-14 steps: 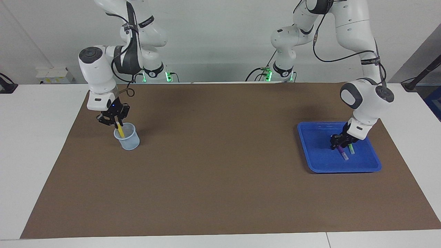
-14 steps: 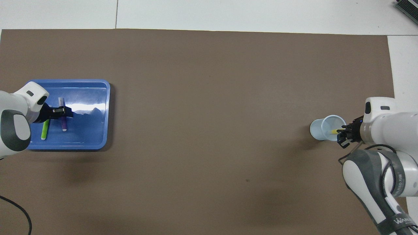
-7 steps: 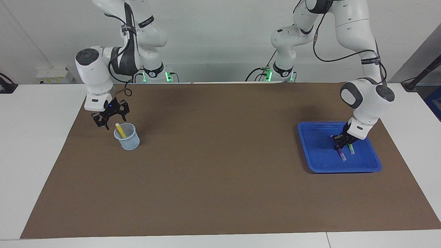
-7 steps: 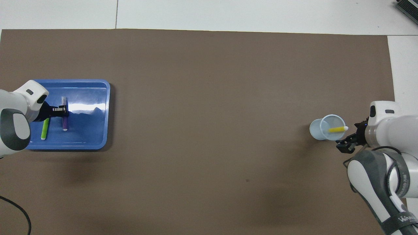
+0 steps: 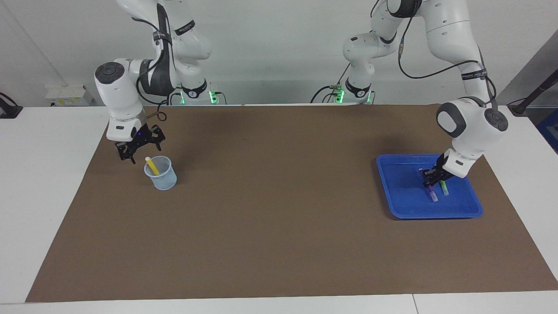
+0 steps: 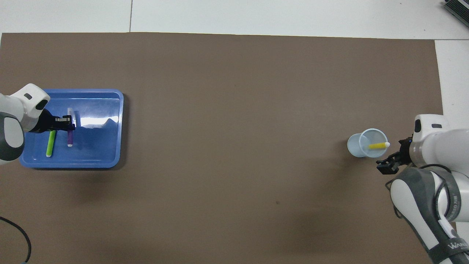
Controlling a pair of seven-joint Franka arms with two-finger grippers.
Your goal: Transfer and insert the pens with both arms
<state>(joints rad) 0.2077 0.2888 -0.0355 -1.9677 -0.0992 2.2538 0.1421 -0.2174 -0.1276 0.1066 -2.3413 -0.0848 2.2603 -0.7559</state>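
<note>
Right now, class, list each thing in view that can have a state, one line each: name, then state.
yellow pen: standing tilted in the cup, released
cup: upright, holding one pen
purple pen: gripped, still in the tray
green pen: lying loose in the tray
blue tray: flat on the mat
left gripper: jaws shut on purple pen
right gripper: jaws open, beside the cup

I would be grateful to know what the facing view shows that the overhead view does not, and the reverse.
Facing view only: the arms' bases with green lights, the upper arms and the wall.

Overhead view only: a dark object at the picture's corner.

Both: the left gripper shut on the purple pen in the blue tray, with the green pen beside it. Both also show the right gripper, open, beside the cup holding the yellow pen.
</note>
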